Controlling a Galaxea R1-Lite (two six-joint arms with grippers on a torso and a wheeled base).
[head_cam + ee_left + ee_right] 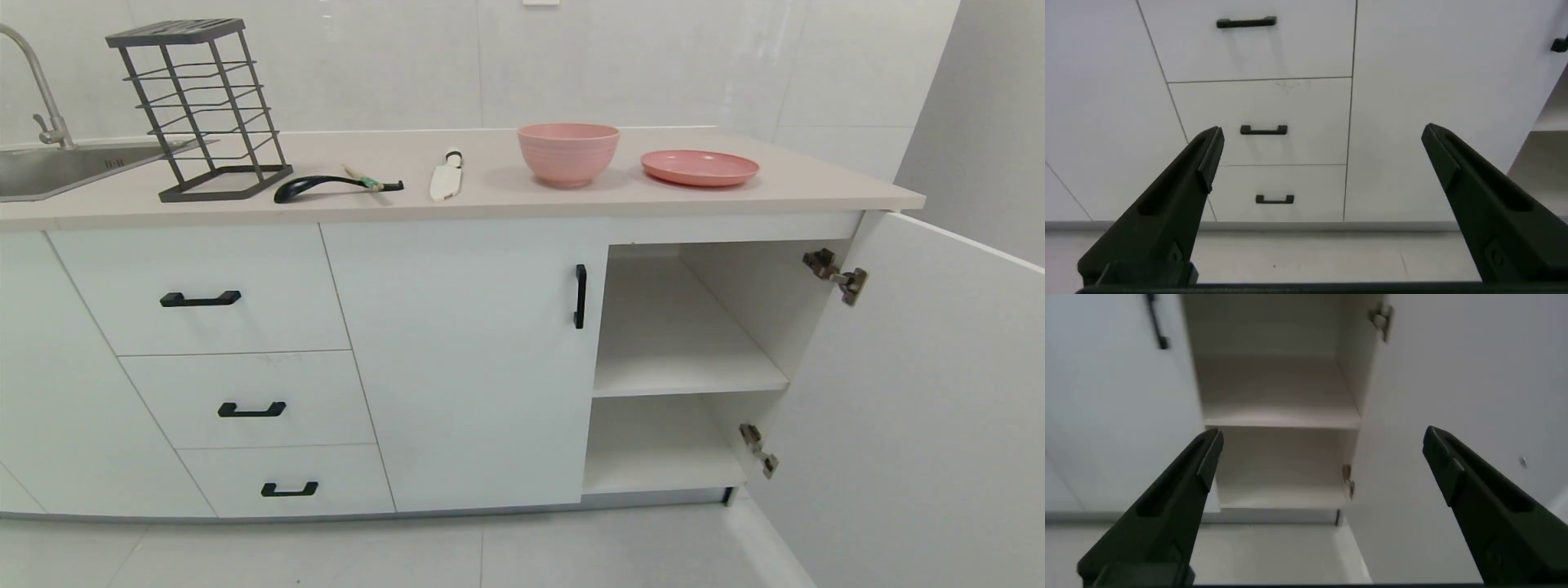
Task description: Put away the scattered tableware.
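The pink bowl (567,153) and pink plate (700,167) sit on the surface (490,198), just above the open cupboard. The black ladle (326,185) and white knife (446,174) lie near the wire rack (200,106). The plate is flat and thin, so a pincer may slip off it. An arm may bump the open cupboard door (922,392). Both arms are low. The left pincer (1323,135) is wide and holds nothing, facing the drawers (1261,106). The right pincer (1323,437) is wide and holds nothing too, facing the cupboard shelf (1278,416).

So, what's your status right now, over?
Left gripper, right gripper open, empty. Bowl, plate, spoon, knife on counter. Cabinet door open, nothing blocking shelves.
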